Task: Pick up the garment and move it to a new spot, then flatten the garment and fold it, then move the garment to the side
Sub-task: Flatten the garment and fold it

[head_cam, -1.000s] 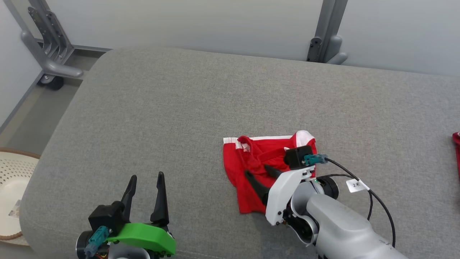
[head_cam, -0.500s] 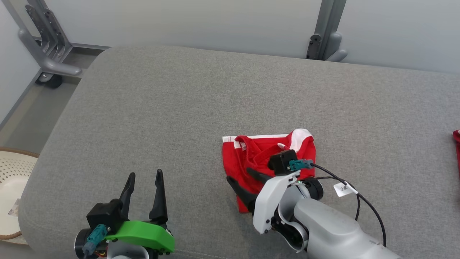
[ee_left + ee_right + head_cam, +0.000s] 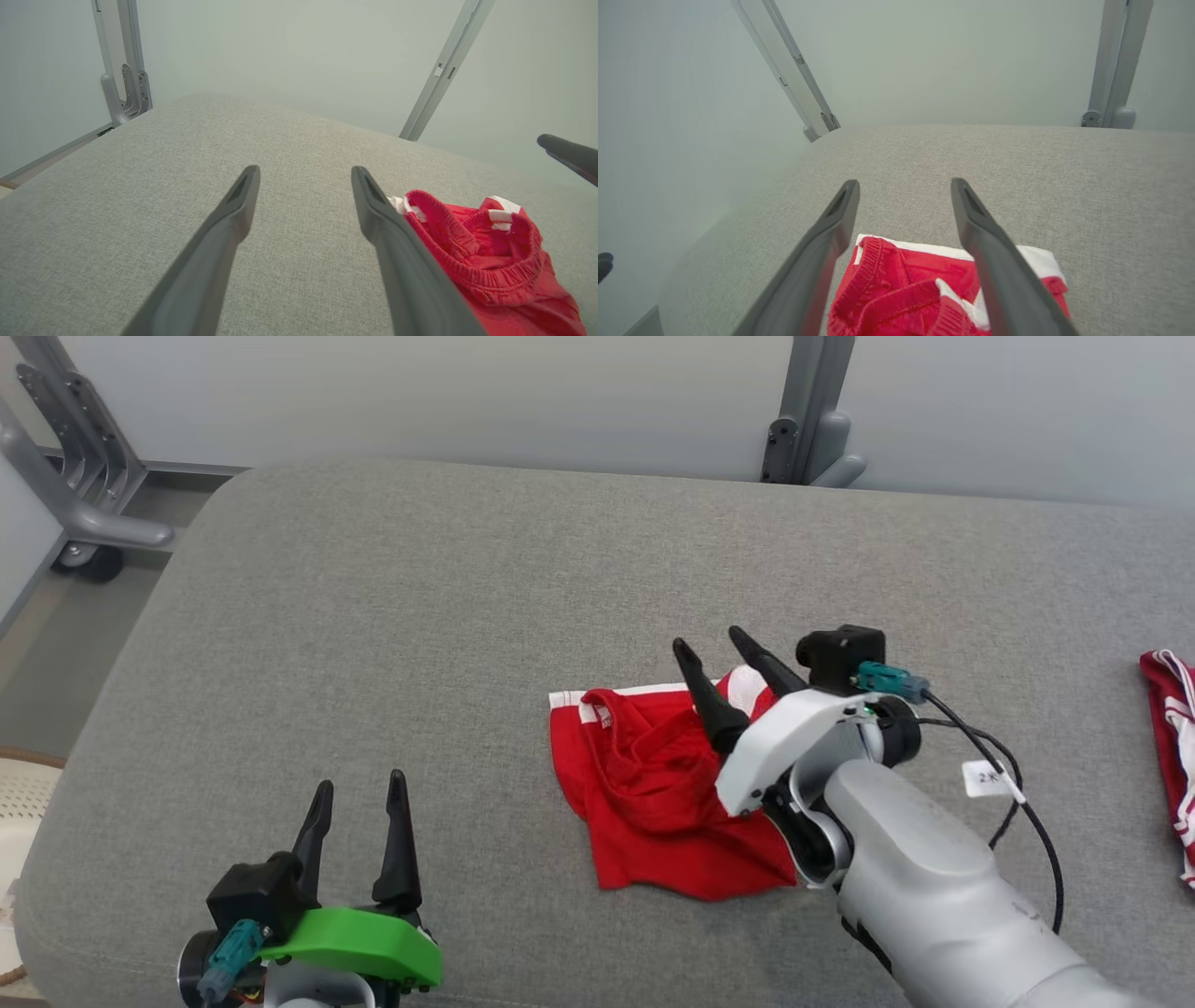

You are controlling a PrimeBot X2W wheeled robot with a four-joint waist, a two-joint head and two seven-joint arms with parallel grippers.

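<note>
The garment [image 3: 653, 793] is a small pair of red shorts with white trim, lying rumpled on the grey cushion [image 3: 467, 616] a little right of centre. Its elastic waistband shows in the left wrist view [image 3: 486, 261] and the right wrist view [image 3: 896, 294]. My right gripper [image 3: 714, 649] hovers open over the garment's far right corner, fingers apart and pointing away, nothing between them [image 3: 903, 184]. My left gripper [image 3: 359, 784] stands open near the cushion's front left, well left of the garment, empty [image 3: 303, 170].
Another red and white cloth [image 3: 1172, 747] lies at the cushion's right edge. A pale perforated basket [image 3: 19, 803] sits on the floor at the left. Grey metal frame posts [image 3: 803, 420] stand behind the cushion, with more [image 3: 65, 476] at the back left.
My right gripper has lifted off the garment and swung from its near left edge to above its far right corner, still open. The head camera has shifted. The left gripper is unmoved.
</note>
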